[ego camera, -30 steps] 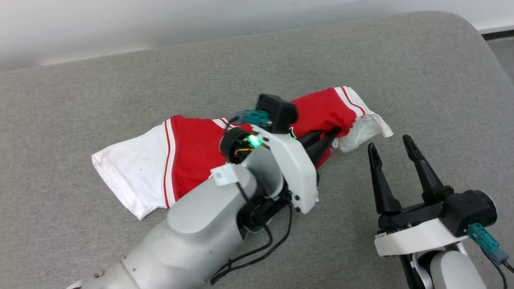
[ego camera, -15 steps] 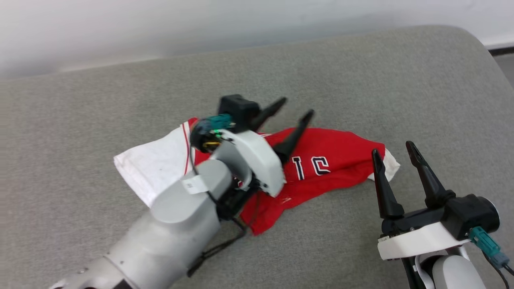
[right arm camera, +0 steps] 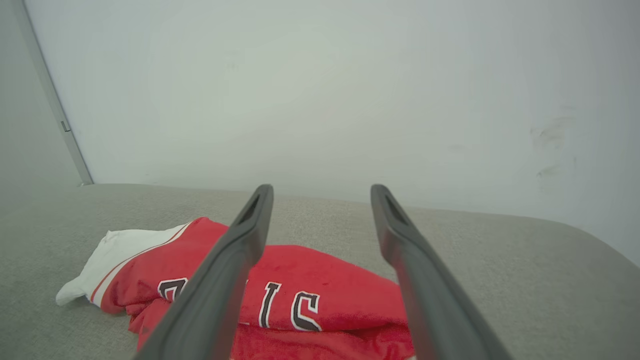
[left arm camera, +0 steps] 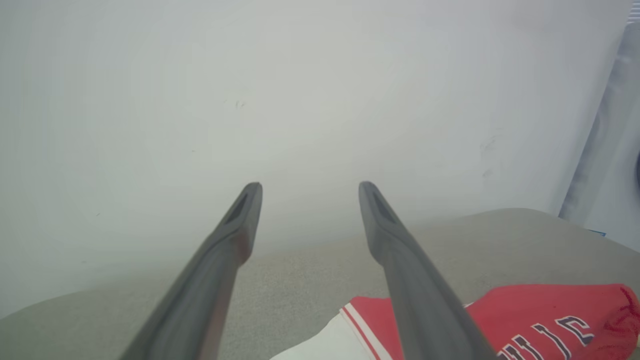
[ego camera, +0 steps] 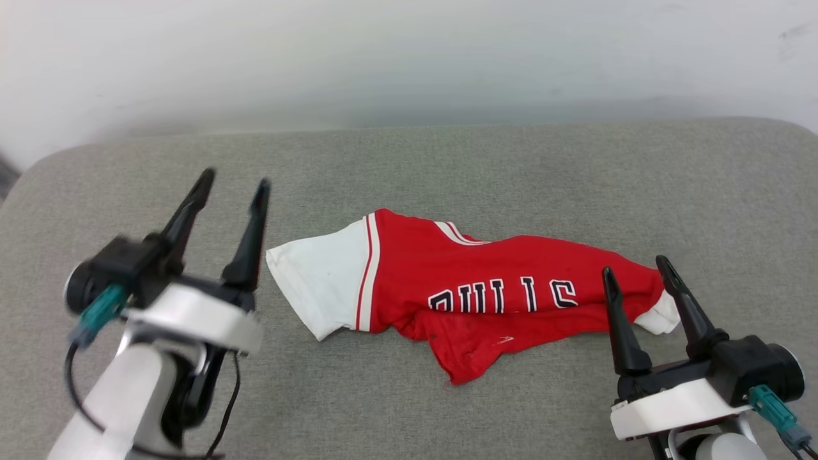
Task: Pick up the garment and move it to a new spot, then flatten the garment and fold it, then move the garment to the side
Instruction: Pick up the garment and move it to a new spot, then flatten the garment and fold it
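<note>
I have released the garment (ego camera: pixel 479 268); left hand (ego camera: pixel 234 179) withdrawn, right hand (ego camera: pixel 634 265) near, both wide, empty. Flattening is next.

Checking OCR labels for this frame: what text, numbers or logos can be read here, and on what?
"BULLS": black, white-edged lettering on the red shirt, head view; a fold cuts off the letter bottoms.
"LS": the same word in the right wrist view; its other letters are hidden.
Left wrist view: letter fragments at the picture's edge, too cut off to read.
Nothing else legible.
</note>
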